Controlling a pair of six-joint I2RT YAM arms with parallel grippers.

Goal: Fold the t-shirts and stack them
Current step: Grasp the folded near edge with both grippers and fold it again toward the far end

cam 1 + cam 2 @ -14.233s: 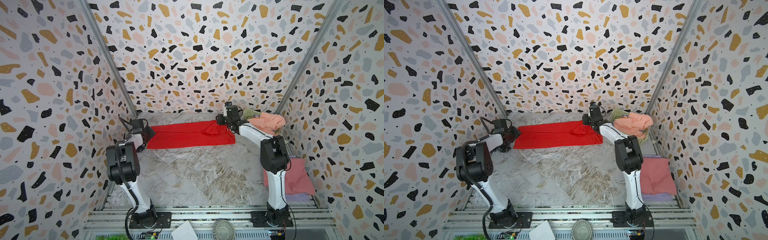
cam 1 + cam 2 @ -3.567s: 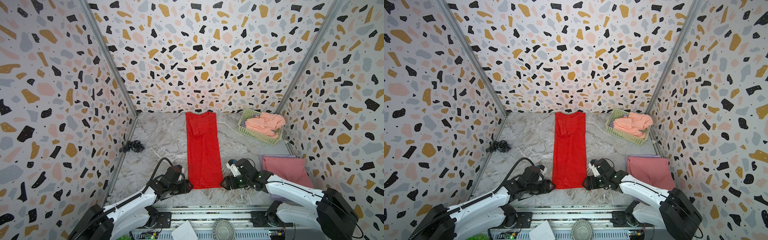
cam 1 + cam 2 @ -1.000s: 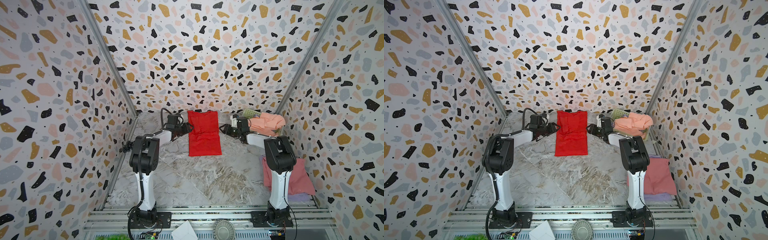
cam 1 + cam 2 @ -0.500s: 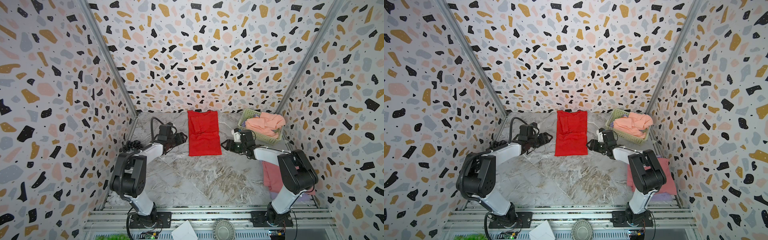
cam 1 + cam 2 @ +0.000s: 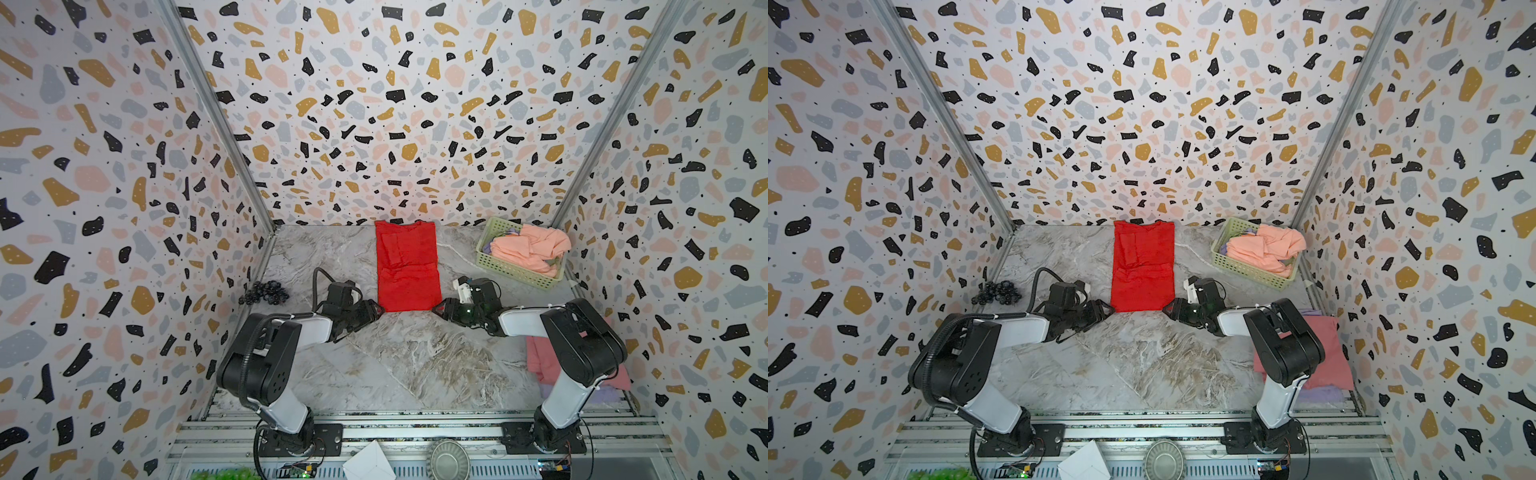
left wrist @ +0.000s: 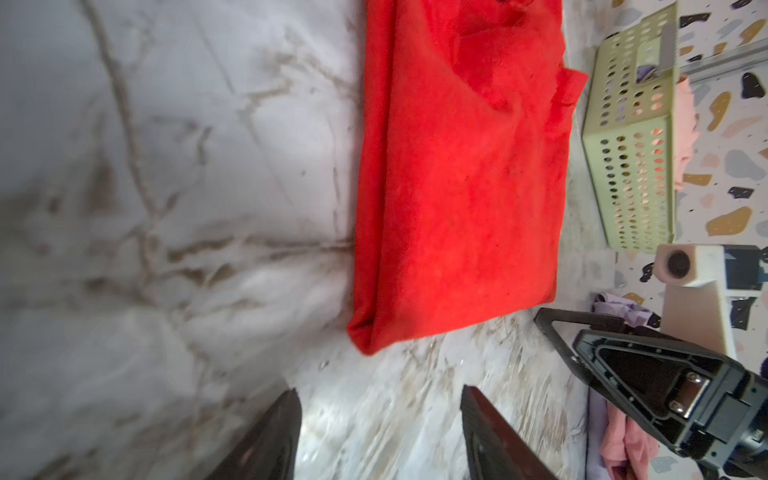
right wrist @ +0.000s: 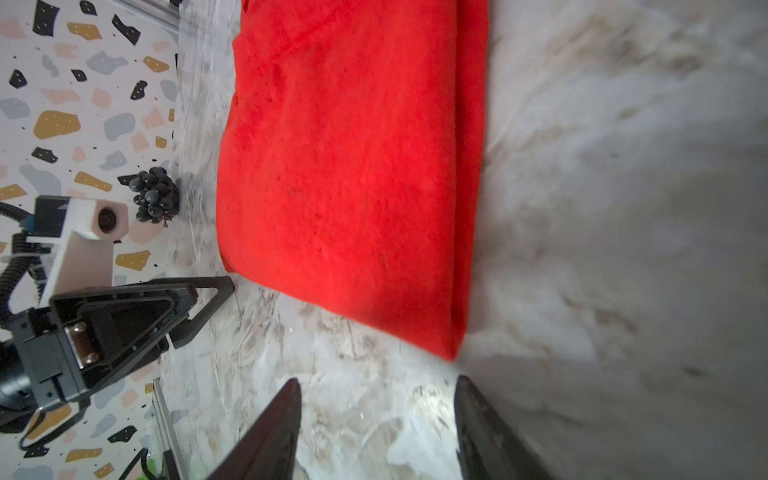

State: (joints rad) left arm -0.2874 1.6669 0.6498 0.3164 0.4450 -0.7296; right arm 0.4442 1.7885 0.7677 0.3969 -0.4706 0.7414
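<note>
A bright red t-shirt [image 5: 407, 266] [image 5: 1143, 268] lies folded into a short rectangle at the back middle of the marble table. My left gripper [image 5: 376, 309] [image 5: 1108, 311] sits low at its near left corner, open and empty [image 6: 380, 390], the red corner [image 6: 365, 340] just beyond the fingertips. My right gripper [image 5: 438, 309] [image 5: 1167, 308] mirrors it at the near right corner, open and empty [image 7: 377, 380]. A peach-orange t-shirt [image 5: 528, 249] is heaped in the basket. A folded pink t-shirt [image 5: 1329, 349] lies on a lavender one [image 5: 1320, 395] at the right.
The pale green lattice basket [image 5: 515, 272] [image 5: 1246, 266] stands at the back right corner. A bunch of black grapes [image 5: 264, 292] [image 7: 154, 195] lies by the left wall. Patterned walls close in three sides; an aluminium rail [image 5: 415, 432] runs along the front.
Both grippers have drawn back from beside the red shirt's far end to its near corners, now open. The shirt has been folded into a short rectangle.
</note>
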